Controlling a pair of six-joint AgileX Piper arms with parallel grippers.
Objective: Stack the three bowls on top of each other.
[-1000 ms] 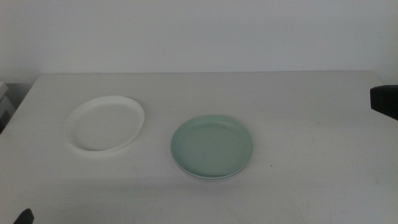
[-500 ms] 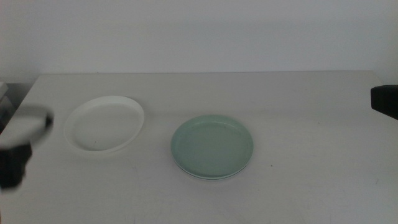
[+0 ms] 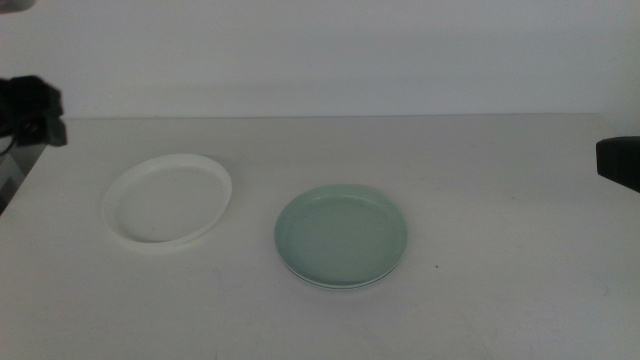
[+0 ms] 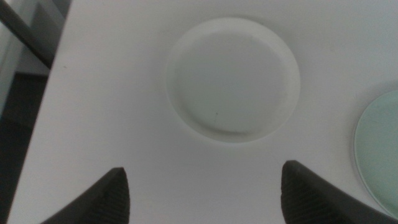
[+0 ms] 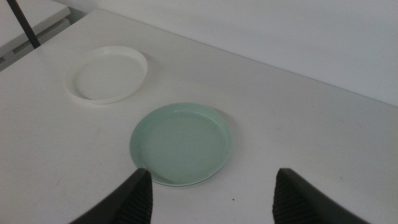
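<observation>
mint green bowl [image 3: 341, 236] sits mid-table on another bowl; the white bowl [image 3: 168, 198] lies apart at its ten o'clock. left gripper [image 4: 202, 190] hangs above it, jaws wide; right gripper [image 5: 208, 194] waits, partly open.

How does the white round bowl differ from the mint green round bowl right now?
The white round bowl lies alone on the table, on the left arm's side; the mint green round bowl lies nearer the middle, stacked on another bowl whose pale rim peeks out beneath. White against pale green. Both are shallow, low-rimmed, upright, empty and seemingly equal in size.
</observation>
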